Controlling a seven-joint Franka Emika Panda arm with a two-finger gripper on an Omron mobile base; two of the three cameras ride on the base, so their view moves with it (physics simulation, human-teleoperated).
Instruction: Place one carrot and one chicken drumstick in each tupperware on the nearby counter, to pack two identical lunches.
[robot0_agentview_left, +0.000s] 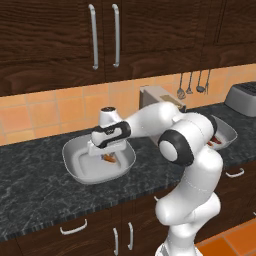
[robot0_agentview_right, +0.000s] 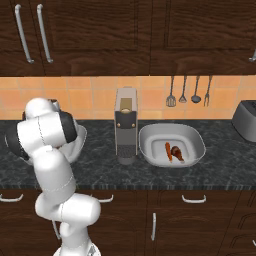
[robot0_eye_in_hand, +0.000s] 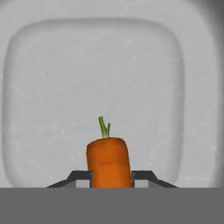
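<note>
My gripper (robot0_agentview_left: 107, 154) hangs low inside the left tupperware (robot0_agentview_left: 75, 170) on the counter (robot0_agentview_left: 35, 195), shut on a carrot (robot0_agentview_left: 109, 159). In the hand view the carrot (robot0_eye_in_hand: 108, 159) stands between my gripper (robot0_eye_in_hand: 109, 177), green stub up, over the tupperware's bare grey floor (robot0_eye_in_hand: 87, 78). The right tupperware (robot0_agentview_right: 196, 142) holds a carrot (robot0_agentview_right: 168, 150) and a brown chicken drumstick (robot0_agentview_right: 177, 153) side by side. My arm hides most of the left tupperware (robot0_agentview_right: 80, 142) in the right base view.
A tall boxy appliance (robot0_agentview_right: 125, 125) stands between the two containers. A silver toaster (robot0_agentview_left: 242, 97) sits at the far right. Utensils (robot0_agentview_right: 187, 92) hang on the tiled wall, and dark cabinets (robot0_agentview_left: 105, 35) overhang the counter.
</note>
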